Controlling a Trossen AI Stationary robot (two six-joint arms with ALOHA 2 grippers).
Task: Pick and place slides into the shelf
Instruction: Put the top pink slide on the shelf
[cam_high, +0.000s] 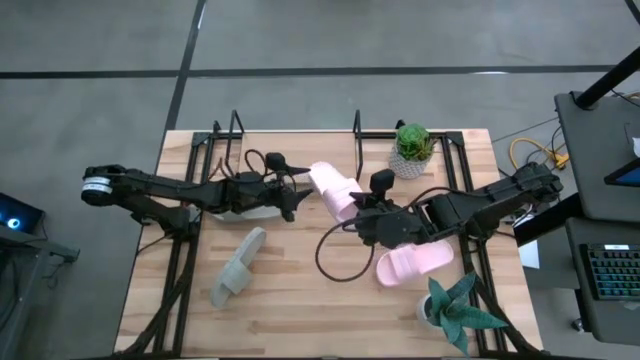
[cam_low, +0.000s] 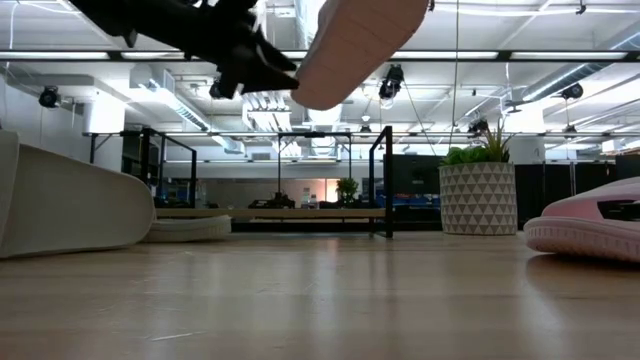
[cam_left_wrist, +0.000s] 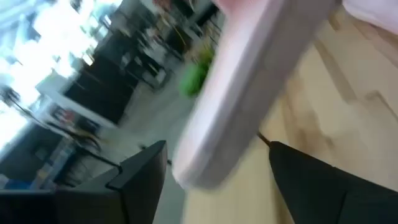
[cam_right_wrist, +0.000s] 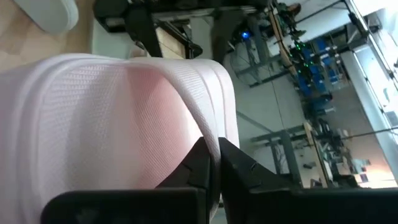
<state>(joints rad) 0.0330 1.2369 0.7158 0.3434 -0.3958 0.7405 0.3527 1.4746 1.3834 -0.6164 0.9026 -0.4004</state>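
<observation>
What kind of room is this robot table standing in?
Probably a large open lab or workshop: exposed ceiling ducts and strip lights overhead, a bare grey floor, and a desk with a keyboard beside the table.

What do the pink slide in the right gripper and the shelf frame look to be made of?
Pink slide: probably soft rubber or foam, matte, with a fine woven-looking emboss and ridged edges on the strap. Shelf: thin black uprights, likely painted metal, with a light wooden board.

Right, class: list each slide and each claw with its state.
Held pink slide: in the air, clear of the table.
Right claw: shut on its strap.
Other pink slide: lying on the table.
Left claw: open.
Near grey-green slide: tipped on its side.
Far grey-green slide: lying on the table.
</observation>
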